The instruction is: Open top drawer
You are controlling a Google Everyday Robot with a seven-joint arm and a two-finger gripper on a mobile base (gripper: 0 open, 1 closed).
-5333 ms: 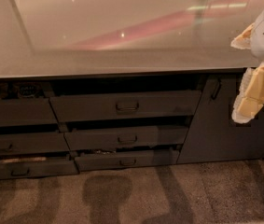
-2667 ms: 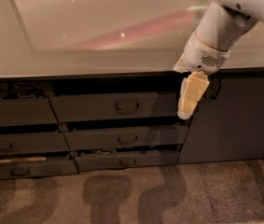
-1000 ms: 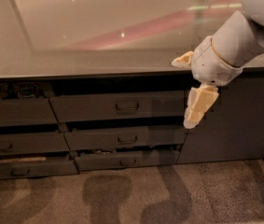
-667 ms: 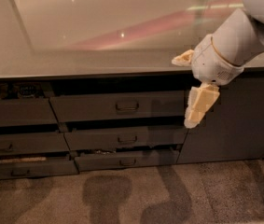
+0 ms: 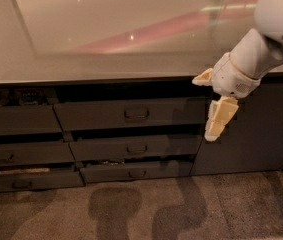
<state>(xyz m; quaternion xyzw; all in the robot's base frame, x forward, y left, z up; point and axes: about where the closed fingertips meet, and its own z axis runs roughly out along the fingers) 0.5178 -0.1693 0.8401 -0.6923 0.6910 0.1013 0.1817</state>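
Dark grey top drawer (image 5: 96, 116), the widest of its stack, sits directly under the front edge of the glossy pale tabletop (image 5: 106, 59), with a dark gap above its front. Its small rectangular loop handle (image 5: 136, 114) is at the centre of the front, and nothing touches it.

The white robot arm (image 5: 261, 49) comes in from the upper right. The cream-coloured pincer (image 5: 204, 108) hangs at the right end of the top drawer's front, by the seam with the tall grey door panel (image 5: 261, 129), well right of the handle. Pincer is spread wide and holds nothing: one finger juts left, the other points down.

Below are two narrower grey drawers, the middle one (image 5: 106, 149) and the bottom one (image 5: 106, 174). More grey drawers (image 5: 16, 120) stand in the left column. On the brown carpet floor (image 5: 41, 214) there are dark shadows in front of the cabinet.
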